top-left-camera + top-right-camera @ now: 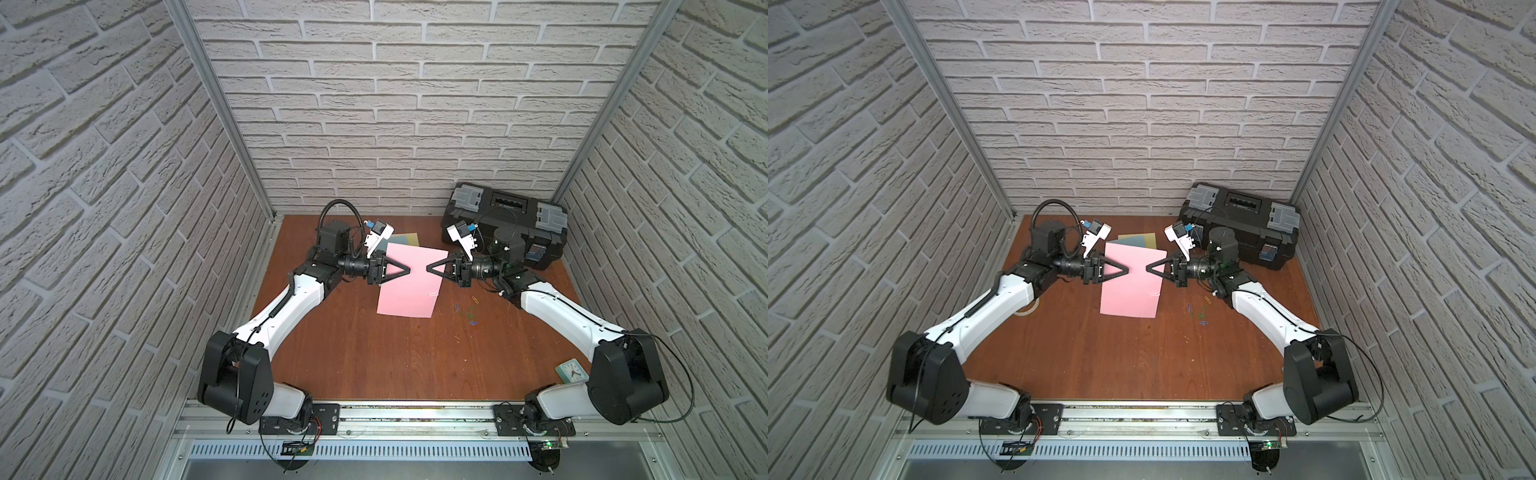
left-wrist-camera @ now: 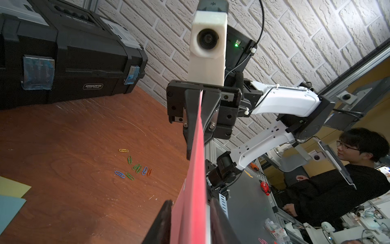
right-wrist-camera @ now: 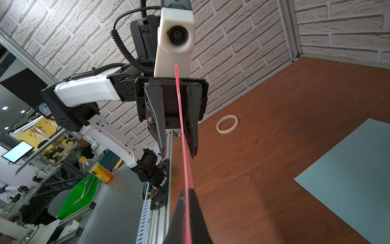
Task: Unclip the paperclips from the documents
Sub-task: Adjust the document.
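- The pink sheet [image 1: 409, 291] is lifted off the desk [image 1: 353, 353] and spans between the two sets of fingers; both wrist views show it edge-on.
- The right fingers [image 2: 192, 118] are clenched on one side edge of it. The left fingers [image 3: 157, 118] stand parted, and the sheet passes between them and lies against only one of them.
- One pale paperclip [image 1: 432, 294] seems clipped on the sheet's edge, near the right fingers.
- The loose paperclips [image 2: 135, 166] lie on the desk, lower than the right fingers and to their side.
- The yellow sheet [image 1: 411, 237] and the blue sheet [image 1: 397, 240] lie flat beyond the left fingers.
- The paper is very light and limp. Held on one side only, it probably sags, and a hard pull may crease or tear it.
- The clip is tiny stiff wire, likely slippery. I judge it best to pinch its outer loop while the other fingers hold the paper just beside it.
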